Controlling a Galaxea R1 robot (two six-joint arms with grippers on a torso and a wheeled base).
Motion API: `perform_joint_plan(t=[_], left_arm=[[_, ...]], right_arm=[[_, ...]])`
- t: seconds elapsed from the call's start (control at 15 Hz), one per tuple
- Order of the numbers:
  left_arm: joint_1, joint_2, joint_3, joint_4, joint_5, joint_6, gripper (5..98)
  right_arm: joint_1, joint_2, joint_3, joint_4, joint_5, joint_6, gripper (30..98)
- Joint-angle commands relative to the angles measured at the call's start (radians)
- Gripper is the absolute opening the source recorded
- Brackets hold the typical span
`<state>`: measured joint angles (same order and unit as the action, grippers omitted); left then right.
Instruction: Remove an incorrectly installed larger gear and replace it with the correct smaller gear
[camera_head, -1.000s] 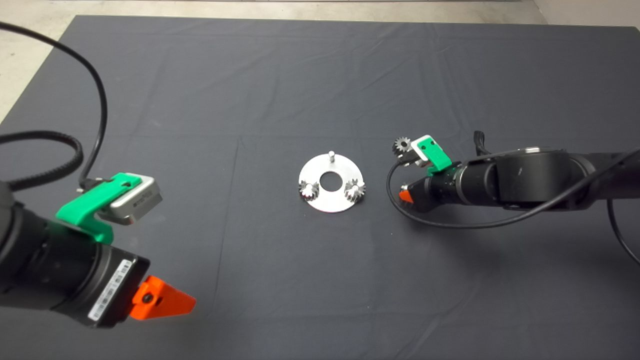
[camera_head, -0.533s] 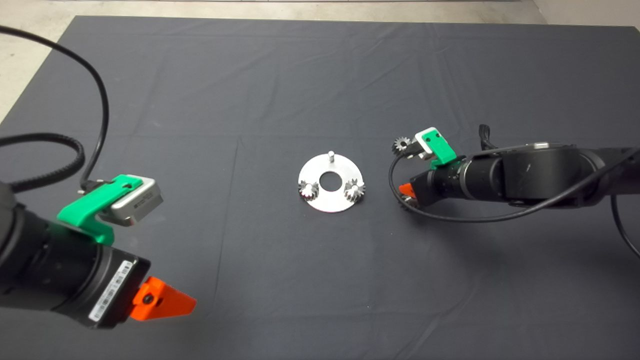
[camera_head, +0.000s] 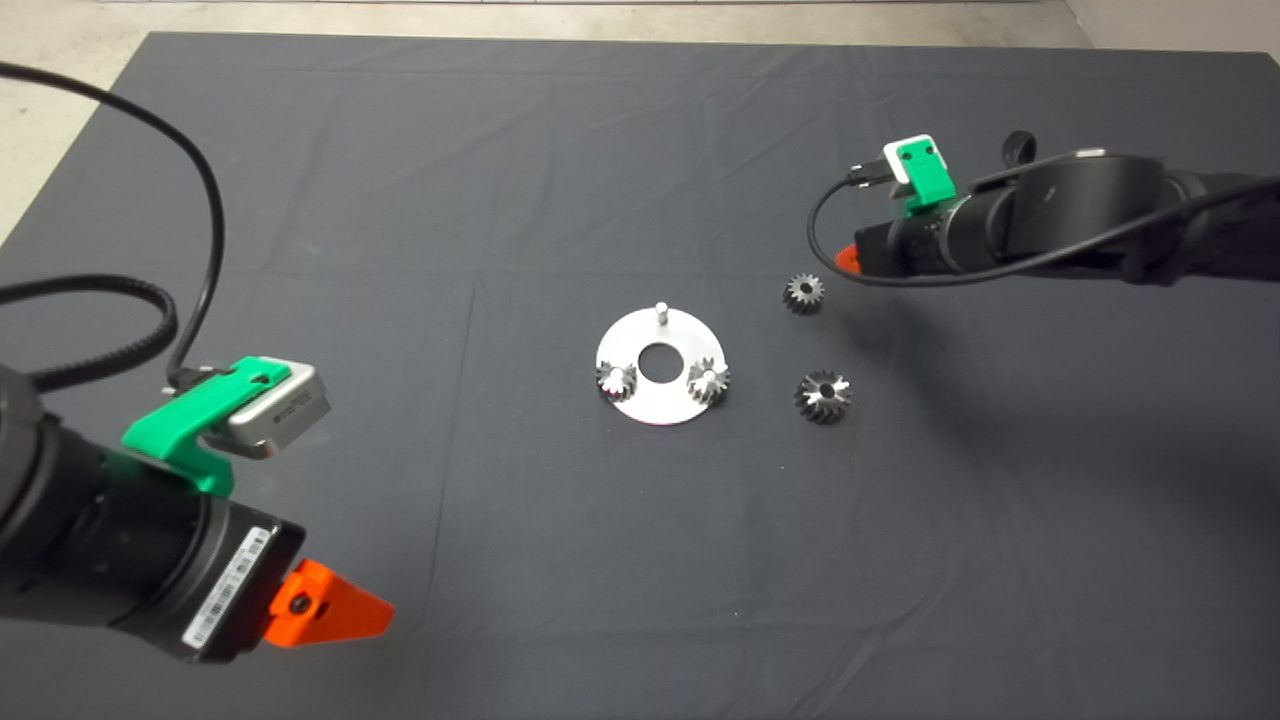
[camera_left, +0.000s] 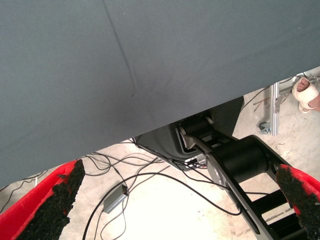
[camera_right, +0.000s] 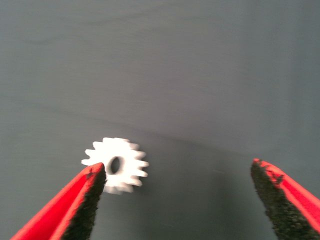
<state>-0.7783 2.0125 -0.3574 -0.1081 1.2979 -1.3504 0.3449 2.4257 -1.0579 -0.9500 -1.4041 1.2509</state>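
Note:
The larger gear (camera_head: 822, 396), with shiny slanted teeth, lies flat on the mat just right of the round metal plate (camera_head: 658, 406). The smaller gear (camera_head: 803, 293) lies on the mat beyond it. My right gripper (camera_head: 847, 262) hovers open and empty, close to the smaller gear on its far right side. In the right wrist view the smaller gear (camera_right: 116, 165) lies beside one of the fingers (camera_right: 85, 205) of the open gripper (camera_right: 176, 169). The plate holds two small pinned gears (camera_head: 617, 380) (camera_head: 708, 381) and a bare pin (camera_head: 661, 309). My left gripper (camera_head: 330, 612) waits open at the lower left.
The dark mat (camera_head: 500, 180) covers the table, with pale floor past its far and left edges. The left wrist view shows the open left gripper (camera_left: 181, 170) over the mat's edge, cables on the floor and a person's shoe (camera_left: 306, 95).
My right gripper has let go of the larger gear on the mat right of the plate. It has risen and moved toward the far side, close to the smaller gear. The left arm has barely moved.

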Motion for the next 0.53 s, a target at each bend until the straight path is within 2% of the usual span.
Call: perform_joint_plan(t=[0.0, 0.33, 0.4, 0.47], left_arm=[[0.007, 0.024, 0.006, -0.013, 0.001, -0.008, 98.1], [0.011, 0.033, 0.005, -0.013, 0.001, -0.016, 98.1], [0.011, 0.033, 0.005, -0.013, 0.001, -0.016, 98.1], [0.011, 0.033, 0.005, -0.013, 0.001, -0.016, 98.1]], right_arm=[[0.017, 0.013, -0.016, -0.019, 0.042, 0.014, 76.8], [0.006, 0.016, -0.061, -0.019, 0.047, 0.016, 82.9], [0.004, 0.016, -0.063, -0.019, 0.047, 0.018, 86.8], [-0.004, 0.011, -0.063, -0.02, 0.061, 0.023, 87.8]])
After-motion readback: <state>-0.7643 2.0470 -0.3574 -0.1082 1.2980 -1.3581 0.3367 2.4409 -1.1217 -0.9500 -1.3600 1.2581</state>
